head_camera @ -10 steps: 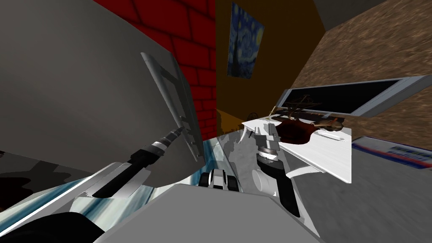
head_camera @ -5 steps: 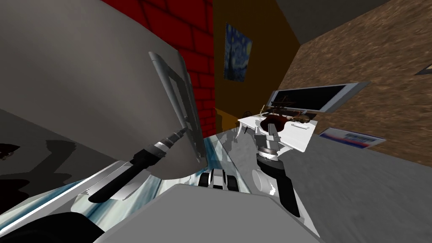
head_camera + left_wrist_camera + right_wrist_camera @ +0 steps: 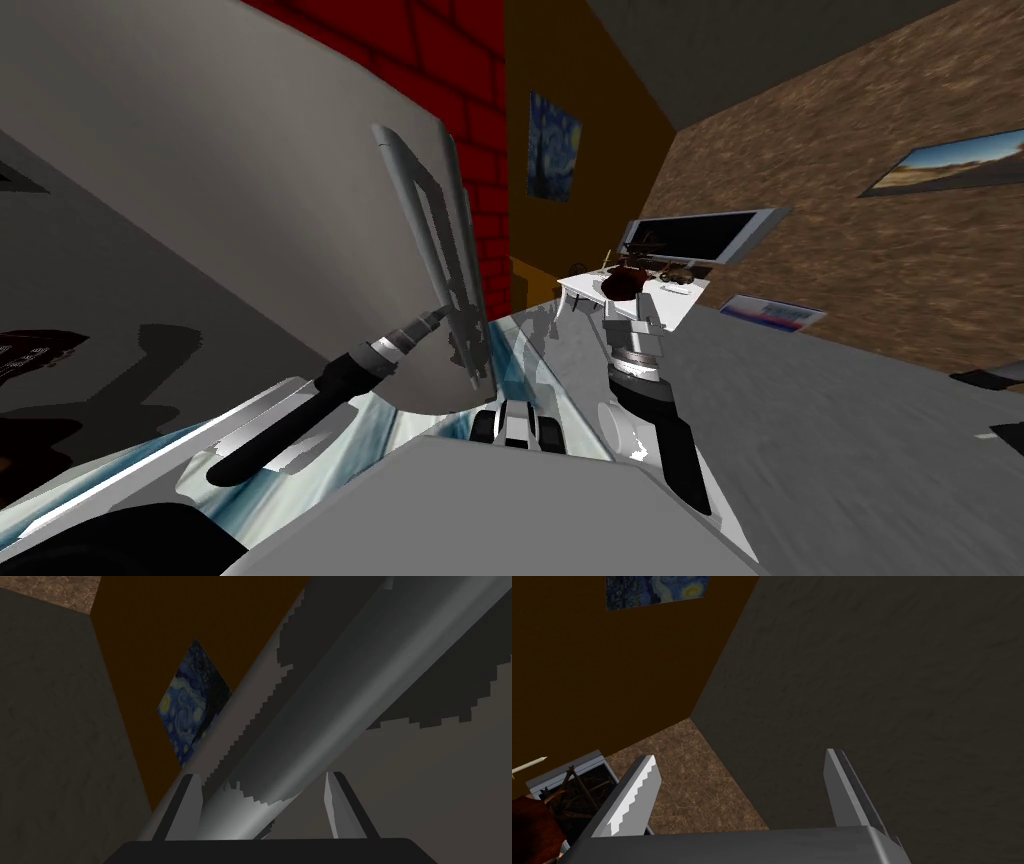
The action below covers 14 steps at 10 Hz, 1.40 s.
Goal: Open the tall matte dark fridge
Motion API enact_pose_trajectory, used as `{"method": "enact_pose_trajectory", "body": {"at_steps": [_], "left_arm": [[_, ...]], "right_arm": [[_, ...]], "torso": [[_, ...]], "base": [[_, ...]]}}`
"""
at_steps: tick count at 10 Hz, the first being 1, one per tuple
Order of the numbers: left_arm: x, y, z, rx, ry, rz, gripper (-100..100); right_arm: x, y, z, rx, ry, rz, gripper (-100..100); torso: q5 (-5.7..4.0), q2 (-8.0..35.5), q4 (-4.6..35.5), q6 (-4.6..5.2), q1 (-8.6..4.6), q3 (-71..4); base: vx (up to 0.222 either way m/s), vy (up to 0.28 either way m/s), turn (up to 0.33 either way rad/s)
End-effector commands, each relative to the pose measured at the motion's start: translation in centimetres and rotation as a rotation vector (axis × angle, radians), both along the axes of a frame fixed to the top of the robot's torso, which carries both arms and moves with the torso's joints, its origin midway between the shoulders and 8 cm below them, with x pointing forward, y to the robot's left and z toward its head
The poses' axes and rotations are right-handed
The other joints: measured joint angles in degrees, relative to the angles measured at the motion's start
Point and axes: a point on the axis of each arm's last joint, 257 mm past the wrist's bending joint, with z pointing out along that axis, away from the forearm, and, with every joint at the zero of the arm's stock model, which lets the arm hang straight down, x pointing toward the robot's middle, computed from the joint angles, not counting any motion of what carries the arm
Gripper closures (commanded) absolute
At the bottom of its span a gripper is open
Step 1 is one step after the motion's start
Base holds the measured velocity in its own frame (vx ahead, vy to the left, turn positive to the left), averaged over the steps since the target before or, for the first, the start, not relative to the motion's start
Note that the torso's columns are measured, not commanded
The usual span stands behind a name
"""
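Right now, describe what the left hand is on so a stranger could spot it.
Left of the red brick wall stands a big grey door. Along its edge nearest the bricks runs the handle, a long pale bar gripped near its lower end by the left hand. Nothing else stands proud of that flat door.

left tool [image 3: 261, 776] clasps the slanting grey handle bar [image 3: 340, 676], a blue painting [image 3: 195, 701] beyond.

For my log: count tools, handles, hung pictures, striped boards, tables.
Light grey tools: 2, left tool, right tool
Grey bar fridge handle: 1
Hung pictures: 2, blue starry painting, landscape picture
Blue-red striped board: 1
White table: 1
Total: 7
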Motion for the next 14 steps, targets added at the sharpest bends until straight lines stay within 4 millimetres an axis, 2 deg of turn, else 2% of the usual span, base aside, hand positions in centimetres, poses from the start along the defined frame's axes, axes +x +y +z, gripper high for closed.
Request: {"method": "enact_pose_trajectory", "body": {"at_steps": [1, 3, 6, 10, 11, 13, 14], "left_arm": [[-0.5, -1.5, 0.1, 0.000, -0.002, -0.060, 100], [-0.7, -2.2, 0.2, -0.001, -0.002, -0.090, 100], [-1.7, -4.3, 0.3, -0.003, -0.001, -0.179, 100], [-3.1, -7.0, 0.4, -0.009, 0.005, -0.298, 100], [-2.8, -6.5, 0.3, 0.000, 0.003, -0.280, 100], [-3.9, -7.9, 0.1, 0.000, 0.008, -0.352, 100], [-4.4, -8.4, 0.1, 0.000, 0.009, -0.379, 100]], "right_arm": [[0.0, 0.0, 0.0, 0.000, 0.000, 0.000, 0], [0.0, 0.0, 0.0, 0.000, 0.000, 0.000, 0], [0.0, 0.0, 0.0, 0.000, 0.000, 0.000, 0], [0.0, 0.0, 0.0, 0.000, 0.000, 0.000, 0], [0.0, 0.0, 0.0, 0.000, 0.000, 0.000, 0], [0.0, 0.0, 0.0, 0.000, 0.000, 0.000, 0], [0.0, 0.0, 0.0, 0.000, 0.000, 0.000, 0]], "torso": [[0.00, 0.0, -0.1, 0.16, 0.00, 0.0], [0.22, 0.7, -0.1, 0.18, 0.05, 0.6], [0.18, 0.3, 0.0, 0.04, 0.39, 0.3], [0.18, 0.6, 0.0, 0.02, 0.21, 0.4], [0.09, 0.4, 0.0, 0.08, 0.08, 0.3], [-0.07, -0.1, -0.2, 0.20, -0.24, -0.1], [0.07, 0.2, -0.2, 0.19, 0.09, 0.1]], "base": [[-0.224, 0.131, -0.075], [-0.239, 0.120, -0.090], [-0.209, 0.143, -0.091], [-0.298, 0.164, -0.090], [-0.134, 0.071, -0.033], [-0.144, 0.144, -0.072], [-0.197, 0.222, -0.123]]}}
